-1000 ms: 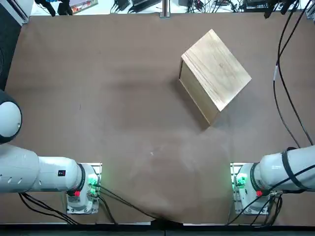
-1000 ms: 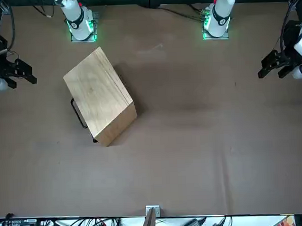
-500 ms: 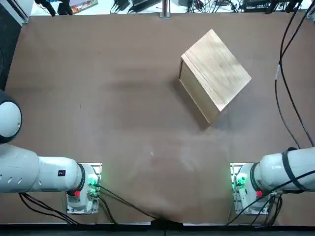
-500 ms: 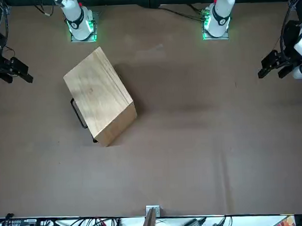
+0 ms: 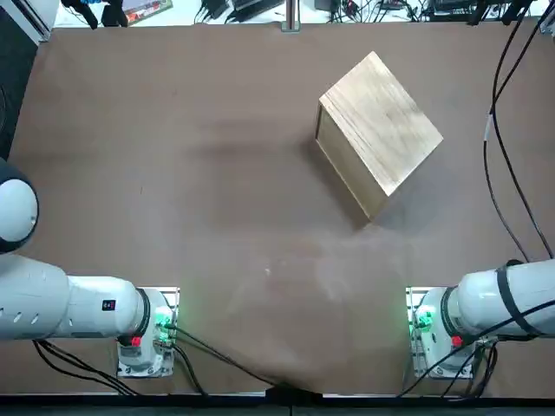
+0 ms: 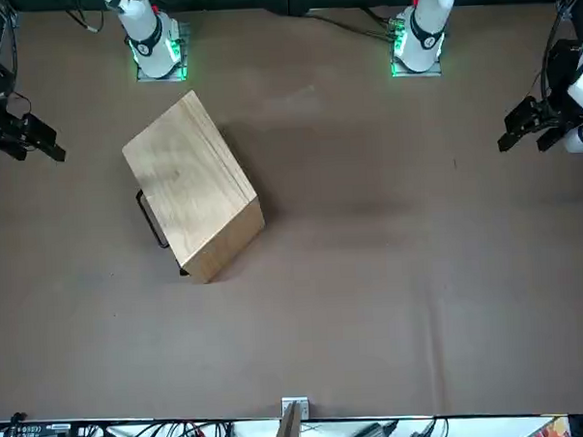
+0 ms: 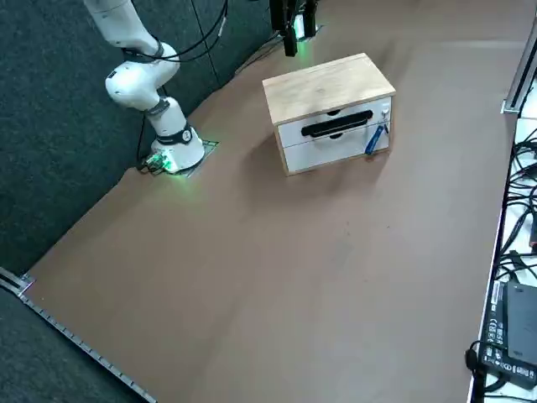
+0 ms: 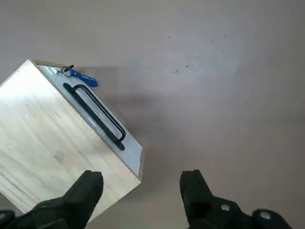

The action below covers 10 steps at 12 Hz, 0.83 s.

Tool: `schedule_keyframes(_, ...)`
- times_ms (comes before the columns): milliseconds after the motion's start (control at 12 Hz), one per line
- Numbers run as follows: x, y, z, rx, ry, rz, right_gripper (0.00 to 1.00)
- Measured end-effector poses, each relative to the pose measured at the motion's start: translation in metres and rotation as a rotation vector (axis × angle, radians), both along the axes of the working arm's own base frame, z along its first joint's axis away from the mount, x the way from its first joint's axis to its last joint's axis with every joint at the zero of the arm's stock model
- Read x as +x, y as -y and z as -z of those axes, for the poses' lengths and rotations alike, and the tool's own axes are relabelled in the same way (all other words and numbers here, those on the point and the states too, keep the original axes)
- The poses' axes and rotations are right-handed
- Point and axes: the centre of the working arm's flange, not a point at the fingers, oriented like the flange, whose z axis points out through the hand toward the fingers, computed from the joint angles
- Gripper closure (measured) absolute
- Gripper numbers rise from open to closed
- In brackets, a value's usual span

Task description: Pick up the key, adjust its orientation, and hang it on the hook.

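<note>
A wooden box stands on the brown table, its white front carrying a black handle. The key, with its blue head, hangs from the small hook at a top corner of that front. My right gripper is open and holds nothing. It hovers high above the table, off to the side of the box, with the box front below it. It shows at the left edge of the front view and at the top of the right side view. Its fingertips show at the upper edge of the top view, toward the right.
Black cables trail over the table's right side in the top view. More cables and devices lie on the white strip along the table's far edge. The right arm's base glows green near the front edge.
In the front view my right gripper has drifted slightly outward, away from the box. The box and the key have stayed put.
</note>
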Motion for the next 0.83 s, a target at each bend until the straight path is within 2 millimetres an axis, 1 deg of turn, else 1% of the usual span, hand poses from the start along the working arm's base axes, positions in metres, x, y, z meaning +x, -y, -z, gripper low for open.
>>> schedule_keyframes(833, 0.0021, 0.0000, 0.0054, 0.001, -0.010, 0.001, 0.00)
